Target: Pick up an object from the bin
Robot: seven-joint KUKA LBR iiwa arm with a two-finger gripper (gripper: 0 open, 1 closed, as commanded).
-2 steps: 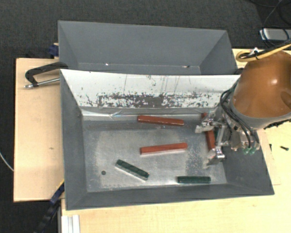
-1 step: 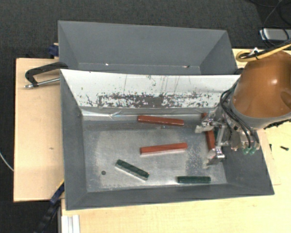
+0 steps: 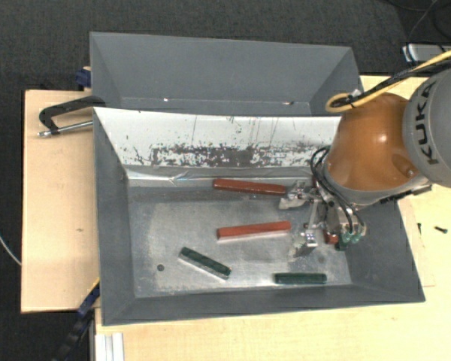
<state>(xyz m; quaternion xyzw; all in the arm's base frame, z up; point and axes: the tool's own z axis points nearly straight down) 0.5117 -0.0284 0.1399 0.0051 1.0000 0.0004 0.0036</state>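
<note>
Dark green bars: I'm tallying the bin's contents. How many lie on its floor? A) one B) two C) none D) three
B: the front-left dark green bar lies slantwise, and the front-right dark green bar lies almost level; the other bars there are red.

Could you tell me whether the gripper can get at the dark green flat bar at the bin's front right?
Probably yes: the dark green flat bar lies bare near the gripper, nothing between them, though the grey metal bin's front wall is close.
</note>
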